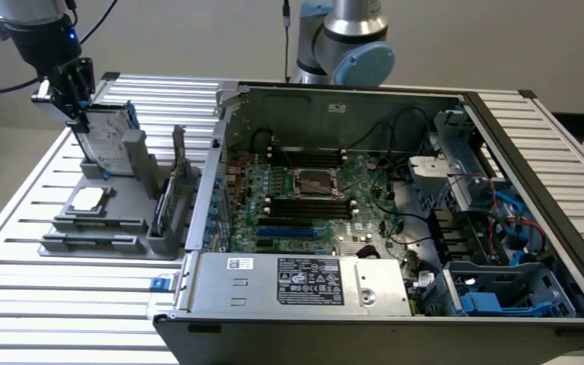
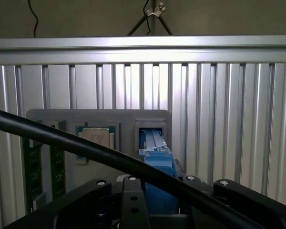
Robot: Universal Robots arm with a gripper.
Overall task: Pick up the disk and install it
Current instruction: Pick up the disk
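The disk (image 1: 109, 137), silver-grey with a white label and a blue carrier, stands upright in the slot at the far end of the grey holder (image 1: 99, 228) on the exterior view's left. My gripper (image 1: 77, 114) sits on its upper edge and looks shut on it. In the wrist view the blue carrier of the disk (image 2: 155, 152) lies between my black fingers (image 2: 100, 191), its far end at the holder's slot. My gripper (image 2: 158, 182) closes around the near end.
An open computer case (image 1: 373, 190) fills the middle and right, with a grey power-supply box (image 1: 303, 281) at its front and a blue drive bay (image 1: 495, 296) at front right. A square chip (image 1: 87, 199) and upright cards (image 1: 176, 198) share the holder. A black cable (image 2: 62, 140) crosses the wrist view.
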